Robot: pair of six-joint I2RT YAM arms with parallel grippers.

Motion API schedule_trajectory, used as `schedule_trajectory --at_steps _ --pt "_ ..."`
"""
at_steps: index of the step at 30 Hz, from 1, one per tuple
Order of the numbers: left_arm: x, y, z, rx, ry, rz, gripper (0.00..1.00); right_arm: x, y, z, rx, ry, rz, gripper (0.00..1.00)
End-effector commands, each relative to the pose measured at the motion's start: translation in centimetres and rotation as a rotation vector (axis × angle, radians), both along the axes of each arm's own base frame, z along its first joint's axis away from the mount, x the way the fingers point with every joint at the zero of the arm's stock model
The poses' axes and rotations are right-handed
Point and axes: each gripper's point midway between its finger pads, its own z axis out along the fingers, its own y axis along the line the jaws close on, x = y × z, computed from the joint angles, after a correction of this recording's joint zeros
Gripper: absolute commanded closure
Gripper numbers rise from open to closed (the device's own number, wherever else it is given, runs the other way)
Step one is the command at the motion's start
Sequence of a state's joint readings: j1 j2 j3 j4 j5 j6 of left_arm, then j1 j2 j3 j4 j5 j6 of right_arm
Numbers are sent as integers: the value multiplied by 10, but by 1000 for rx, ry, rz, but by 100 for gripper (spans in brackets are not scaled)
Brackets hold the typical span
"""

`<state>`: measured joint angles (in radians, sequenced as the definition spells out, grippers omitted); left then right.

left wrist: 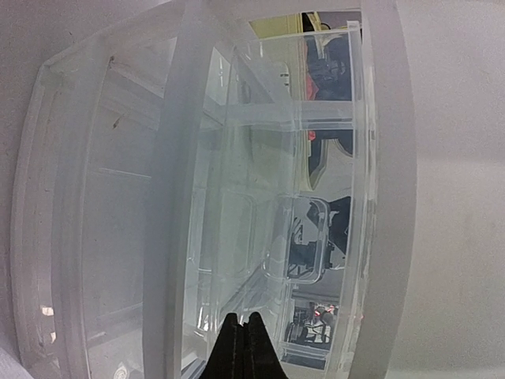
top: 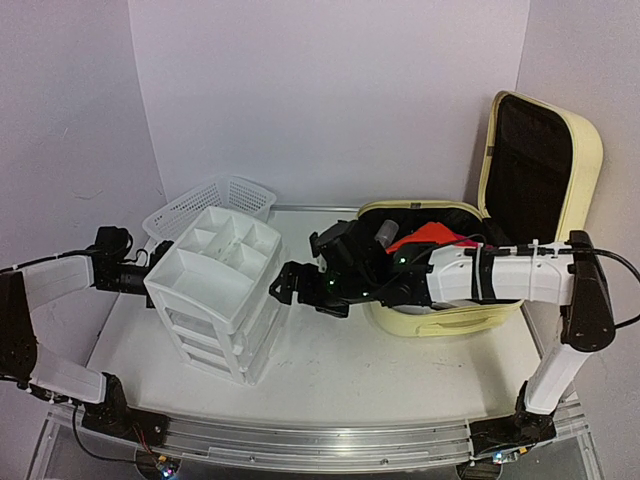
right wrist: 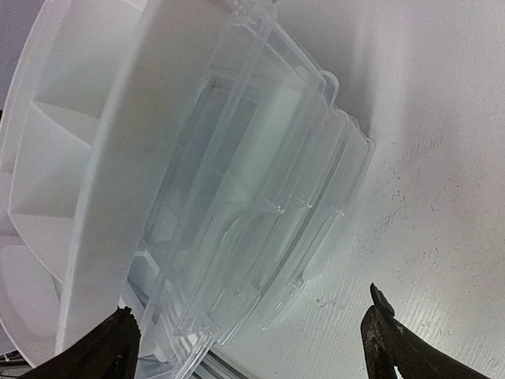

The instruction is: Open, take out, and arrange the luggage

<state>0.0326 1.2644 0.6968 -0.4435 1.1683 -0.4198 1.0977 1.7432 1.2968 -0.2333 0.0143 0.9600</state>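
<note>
- The luggage lies open, its lid propped upright with the black lining showing. A red item and other things I can't make out sit in the lower shell, so I judge the unpacking unfinished.
- Left of the luggage, my right hand is stretched out well above the bench. Its fingers are spread wide with nothing held.
- Just past that hand, away from the luggage, stands the drawer organizer. The right wrist view shows its clear drawer fronts right ahead, one lower corner lying between my fingers.
- On the organizer's far side from the luggage is my left hand, fingers pressed together and gripping nothing. Its tips point at the organizer's side wall. I can't tell if they touch.
- Farther from the luggage, behind the organizer, is a white mesh basket.
- My reading of the step: pull a drawer open so that luggage contents can go in.
- To do it well:
  - centre one drawer's handle lip between my right fingers before closing, not the corner
  - pull straight along the drawer's run
  - keep the closed left hand braced on the opposite wall, since the light organizer looks likely to slide or tip
  - go slowly
</note>
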Motion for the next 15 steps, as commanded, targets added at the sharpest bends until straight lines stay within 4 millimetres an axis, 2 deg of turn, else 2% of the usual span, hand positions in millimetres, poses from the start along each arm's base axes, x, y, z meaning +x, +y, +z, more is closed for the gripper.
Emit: schedule_trajectory --at_steps 1,10,15 --pt "4 1 1 19 -46 6 100 9 -4 29 -11 -105 -83 3" --pt "3 0 3 22 -56 5 100 14 15 26 -39 -105 -71 3" --pt "3 0 3 26 -59 5 100 16 17 22 -57 -105 -79 3"
